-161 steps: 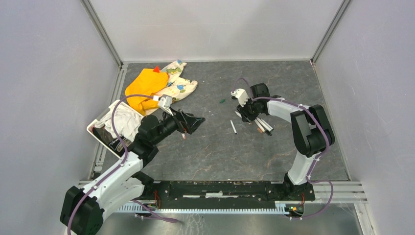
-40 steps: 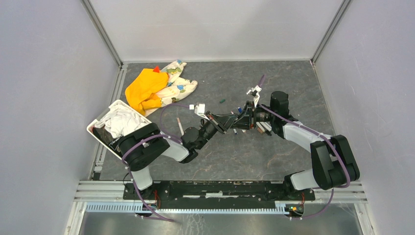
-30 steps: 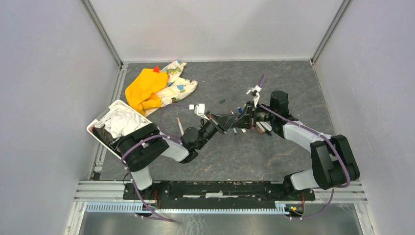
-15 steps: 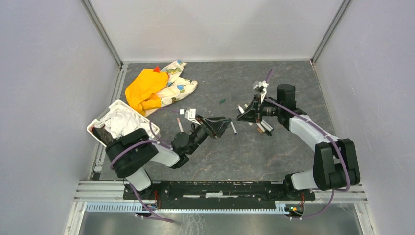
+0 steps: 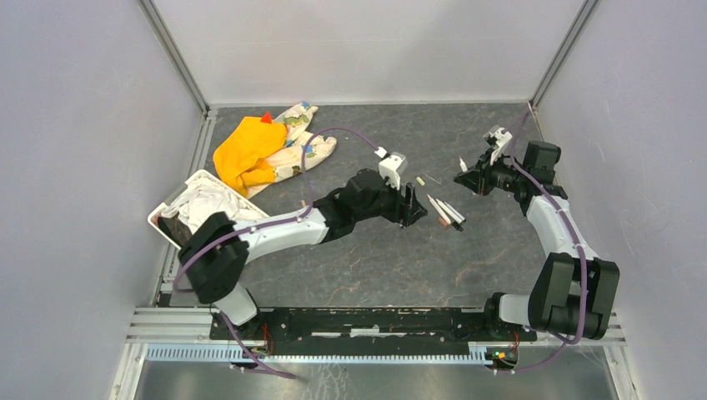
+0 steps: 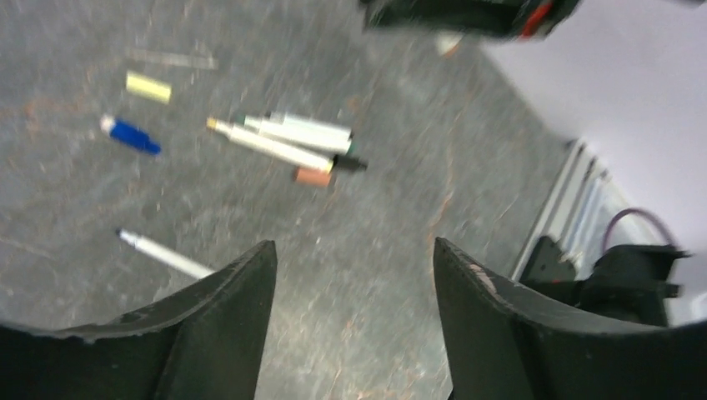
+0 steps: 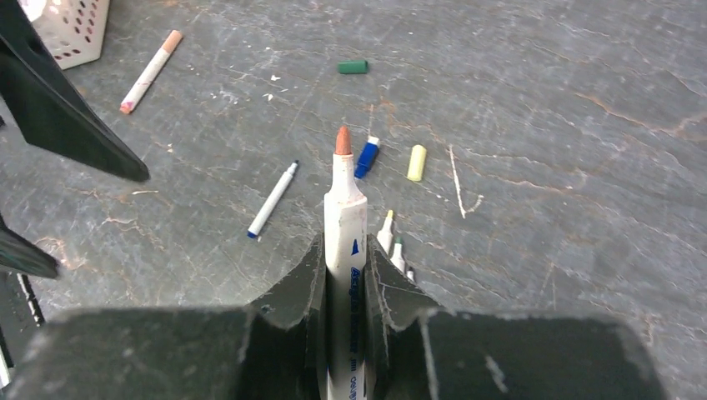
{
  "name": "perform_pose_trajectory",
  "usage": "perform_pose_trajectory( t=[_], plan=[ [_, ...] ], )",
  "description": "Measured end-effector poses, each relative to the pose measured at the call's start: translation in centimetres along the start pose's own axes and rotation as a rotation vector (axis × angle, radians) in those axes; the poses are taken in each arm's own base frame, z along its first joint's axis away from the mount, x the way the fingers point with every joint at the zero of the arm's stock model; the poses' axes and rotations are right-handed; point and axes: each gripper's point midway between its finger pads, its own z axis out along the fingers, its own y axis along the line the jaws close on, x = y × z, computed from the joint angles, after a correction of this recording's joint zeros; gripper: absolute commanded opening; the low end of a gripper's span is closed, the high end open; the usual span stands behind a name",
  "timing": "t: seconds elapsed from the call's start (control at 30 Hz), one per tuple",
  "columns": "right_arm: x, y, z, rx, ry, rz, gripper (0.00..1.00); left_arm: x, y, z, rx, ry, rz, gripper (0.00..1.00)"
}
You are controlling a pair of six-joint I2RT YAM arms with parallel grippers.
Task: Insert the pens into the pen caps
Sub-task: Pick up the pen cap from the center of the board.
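The right tool (image 7: 343, 250) was clamped on a white pen (image 7: 343, 208), orange tip pointing out, raised above the surface (image 7: 542, 125). The left tool (image 6: 350, 258) hung wide open, empty, over the loose pens (image 6: 288, 137); blue cap (image 6: 132, 136) and cream cap (image 6: 148, 87) lay near them. The left would need a cap gripped by its closed end, mouth square to that tip, before any slow, straight push.
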Motion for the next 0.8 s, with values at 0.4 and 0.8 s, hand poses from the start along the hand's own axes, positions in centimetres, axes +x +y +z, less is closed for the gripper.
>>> perform_pose_trajectory(
  t=[0.4, 0.8],
  plan=[
    [0.3, -2.2, -1.5, 0.081, -0.007, 0.026, 0.0, 10.7, 2.5, 6.8, -0.234, 0.263, -0.368, 0.46],
    [0.3, -2.7, -2.0, 0.093, -0.013, 0.039, 0.0, 12.5, 4.5, 12.4, -0.546, 0.226, -0.619, 0.48]
  ],
)
